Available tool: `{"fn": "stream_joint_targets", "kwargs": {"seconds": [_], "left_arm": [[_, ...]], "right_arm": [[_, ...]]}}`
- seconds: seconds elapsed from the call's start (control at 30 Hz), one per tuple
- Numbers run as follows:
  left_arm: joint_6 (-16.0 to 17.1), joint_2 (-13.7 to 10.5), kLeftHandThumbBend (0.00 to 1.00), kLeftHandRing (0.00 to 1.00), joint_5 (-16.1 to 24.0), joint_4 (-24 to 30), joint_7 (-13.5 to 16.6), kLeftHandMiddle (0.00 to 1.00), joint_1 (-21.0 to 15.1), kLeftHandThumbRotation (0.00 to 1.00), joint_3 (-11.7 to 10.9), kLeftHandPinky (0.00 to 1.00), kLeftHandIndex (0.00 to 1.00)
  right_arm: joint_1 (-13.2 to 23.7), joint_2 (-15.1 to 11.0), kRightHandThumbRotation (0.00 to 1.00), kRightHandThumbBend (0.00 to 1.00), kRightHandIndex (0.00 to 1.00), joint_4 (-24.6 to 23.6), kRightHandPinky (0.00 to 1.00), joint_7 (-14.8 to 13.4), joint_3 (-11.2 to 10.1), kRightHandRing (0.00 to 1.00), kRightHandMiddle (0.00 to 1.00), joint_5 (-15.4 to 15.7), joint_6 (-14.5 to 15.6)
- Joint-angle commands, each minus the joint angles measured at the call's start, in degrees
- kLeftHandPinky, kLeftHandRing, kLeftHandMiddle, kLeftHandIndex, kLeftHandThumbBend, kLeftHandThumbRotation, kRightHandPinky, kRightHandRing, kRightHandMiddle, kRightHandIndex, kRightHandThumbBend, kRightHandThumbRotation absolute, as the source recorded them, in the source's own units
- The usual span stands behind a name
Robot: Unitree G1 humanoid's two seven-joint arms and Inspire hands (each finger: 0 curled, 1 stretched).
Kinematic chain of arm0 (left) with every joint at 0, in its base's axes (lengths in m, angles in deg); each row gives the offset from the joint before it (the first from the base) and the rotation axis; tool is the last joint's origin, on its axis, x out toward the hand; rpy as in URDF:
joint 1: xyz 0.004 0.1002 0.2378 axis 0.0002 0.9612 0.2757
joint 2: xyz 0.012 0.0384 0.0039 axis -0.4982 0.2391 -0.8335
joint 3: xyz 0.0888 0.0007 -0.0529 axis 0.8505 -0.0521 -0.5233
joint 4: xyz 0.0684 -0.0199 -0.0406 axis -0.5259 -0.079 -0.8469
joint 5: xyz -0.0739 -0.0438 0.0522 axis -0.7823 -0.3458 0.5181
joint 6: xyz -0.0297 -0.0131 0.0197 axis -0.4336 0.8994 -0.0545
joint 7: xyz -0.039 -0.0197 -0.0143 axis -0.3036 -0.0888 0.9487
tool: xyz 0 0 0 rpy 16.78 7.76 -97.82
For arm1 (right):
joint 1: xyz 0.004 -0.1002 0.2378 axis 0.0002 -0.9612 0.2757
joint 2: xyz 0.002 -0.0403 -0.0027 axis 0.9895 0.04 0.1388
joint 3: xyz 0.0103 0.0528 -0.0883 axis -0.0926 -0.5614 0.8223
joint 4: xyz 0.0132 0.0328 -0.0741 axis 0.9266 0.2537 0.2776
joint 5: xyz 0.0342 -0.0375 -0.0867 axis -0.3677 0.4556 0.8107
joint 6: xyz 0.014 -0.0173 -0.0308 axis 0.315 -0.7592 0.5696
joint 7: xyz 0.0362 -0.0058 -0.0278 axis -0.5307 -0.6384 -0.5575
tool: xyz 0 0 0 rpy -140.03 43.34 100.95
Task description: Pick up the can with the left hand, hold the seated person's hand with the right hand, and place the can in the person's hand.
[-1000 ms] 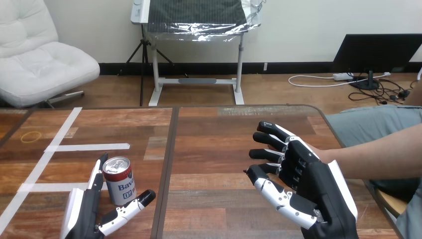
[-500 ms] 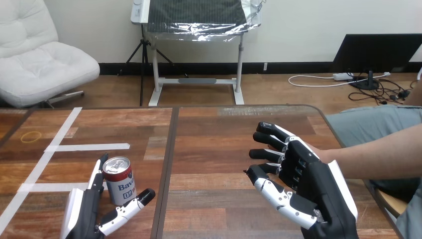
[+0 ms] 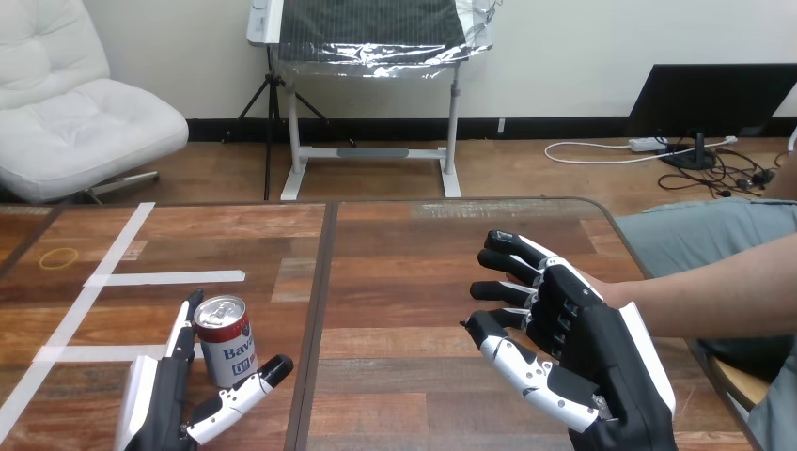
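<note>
Standing upright at lower left of the frame, the can (image 3: 224, 340) rests on the bench (image 3: 395, 282) between the straight, unclosed fingers (image 3: 180, 334) and thumb of the left hand (image 3: 155, 404). Nothing has shifted in the last second, so neither grasp has begun. At lower right, the right hand (image 3: 587, 352), fingers spread, fronts the person's forearm (image 3: 714, 291); I cannot tell whether they touch.

Short metal can (image 3: 224, 340): red upper band, white below w/ dark print, silver lid.
L hand (image 3: 158, 404): black, white back shells, fingers banded blk/wht.
R hand (image 3: 594, 349): same blk/wht scheme.
Wooden plank table (image 3: 395, 272): reddish-brown, lighter and darker boards mixed, dark centre seam.
Flat tape strips (image 3: 169, 277): white.
Thin band loop (image 3: 58, 257): yellow.
</note>
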Motion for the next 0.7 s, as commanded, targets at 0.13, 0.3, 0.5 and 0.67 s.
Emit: {"fn": "stream_joint_targets", "kwargs": {"seconds": [0.13,0.3,0.5,0.67], "left_arm": [[0.8,1.5,0.99,0.96,1.3,0.6,1.1,0.98,-0.9,0.59,1.9,0.92,0.98],[1.6,1.8,0.97,0.95,1.6,-0.1,2.7,0.98,-1.1,0.56,1.7,0.9,0.97],[3.1,2.1,0.95,0.94,1.9,-1.9,5.3,0.96,-1.8,0.52,1.3,0.89,0.96],[4.1,2.3,0.93,0.92,2.1,-3.7,7.1,0.96,-2.5,0.48,1.2,0.87,0.95]], "right_arm": [[3.0,0.5,0.0,0.46,0.81,-3.1,0.63,0.2,-0.7,0.72,0.81,-0.2,-0.2],[3.2,0.5,0.0,0.46,0.81,-2.8,0.63,0.2,-0.7,0.72,0.81,0.0,-0.5],[3.2,0.5,0.0,0.46,0.81,-2.8,0.63,0.1,-0.7,0.72,0.81,0.2,-0.4],[3.4,0.6,0.0,0.46,0.81,-2.5,0.63,0.1,-0.7,0.72,0.81,0.0,-0.6]]}}
